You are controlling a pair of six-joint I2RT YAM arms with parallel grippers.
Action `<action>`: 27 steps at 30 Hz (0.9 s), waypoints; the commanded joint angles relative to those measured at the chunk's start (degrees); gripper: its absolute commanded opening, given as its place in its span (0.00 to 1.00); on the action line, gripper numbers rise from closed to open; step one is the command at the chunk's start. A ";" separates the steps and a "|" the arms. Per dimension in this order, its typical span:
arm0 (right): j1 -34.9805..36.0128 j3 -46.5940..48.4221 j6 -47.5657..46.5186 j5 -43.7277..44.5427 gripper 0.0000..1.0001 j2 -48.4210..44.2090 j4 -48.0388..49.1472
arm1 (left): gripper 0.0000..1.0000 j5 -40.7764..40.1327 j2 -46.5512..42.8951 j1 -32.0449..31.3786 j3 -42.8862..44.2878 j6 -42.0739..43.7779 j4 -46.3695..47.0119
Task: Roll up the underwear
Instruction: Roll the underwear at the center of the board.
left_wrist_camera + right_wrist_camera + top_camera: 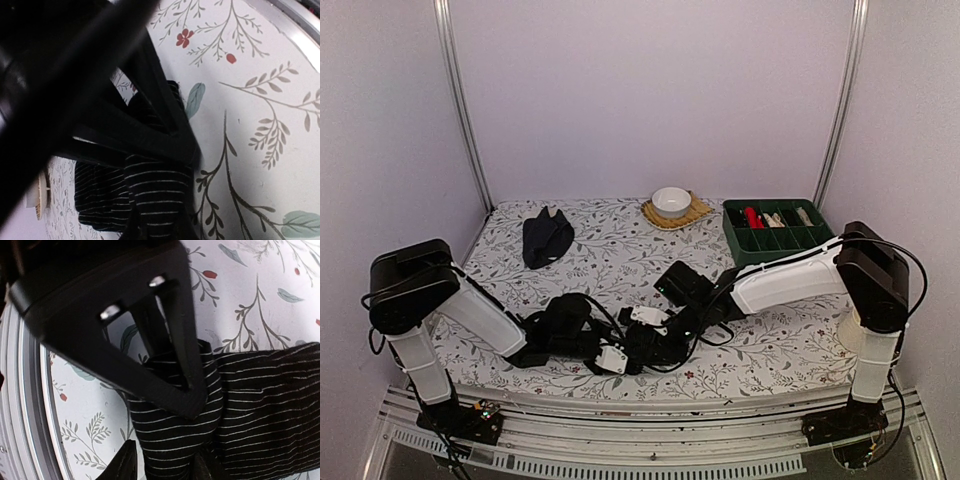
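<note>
A table spread with a floral-print cloth [620, 250] stands inside plain white walls. At its near edge, about the middle, lies the striped underwear [260, 390], black with thin pale lines, its end bunched into a thick fold. The left gripper [182, 160] is clamped tight on that fold, dark fingers meeting over the fabric. The right gripper [165, 437] comes at the same garment from the right. Its jaws stand partway apart with the fold lying between them, the upper finger [185, 385] pressing on the cloth (whether they truly grip it I cannot tell). From above, both arms crowd over this spot and hide nearly all of the garment. The other black underwear [546, 238] lies crumpled at the far left, well apart from the arms. Far centre, a white bowl [671, 201] sits on a woven mat [698, 212]. To its right, at the far right, is a green divided tray [798, 240] holding small items.
</note>
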 commanded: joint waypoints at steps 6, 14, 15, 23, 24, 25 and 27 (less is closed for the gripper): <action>0.10 -7.19 4.71 11.09 0.64 -9.71 -4.24 | 0.00 5.92 4.31 -0.92 4.68 -6.71 -12.54; 0.17 -10.91 8.54 24.67 0.74 -20.70 -3.31 | 0.00 17.88 7.71 3.65 10.62 -14.00 -23.21; 0.49 -11.69 8.55 26.37 0.74 -21.62 -2.78 | 0.00 19.18 7.98 4.13 11.15 -14.61 -24.43; 6.89 -16.81 6.13 36.08 0.76 -24.23 4.76 | 0.00 29.74 12.40 8.42 16.99 -18.10 -34.15; 7.80 -17.75 5.90 37.03 0.76 -24.85 6.07 | 0.00 31.31 13.44 9.09 18.26 -18.19 -35.77; 8.48 -18.80 5.49 38.16 0.76 -25.36 7.43 | 0.00 31.97 14.04 9.44 19.08 -18.17 -36.96; 9.53 -20.97 4.27 39.46 0.76 -26.78 10.12 | 0.00 32.17 15.16 9.92 20.58 -18.29 -38.58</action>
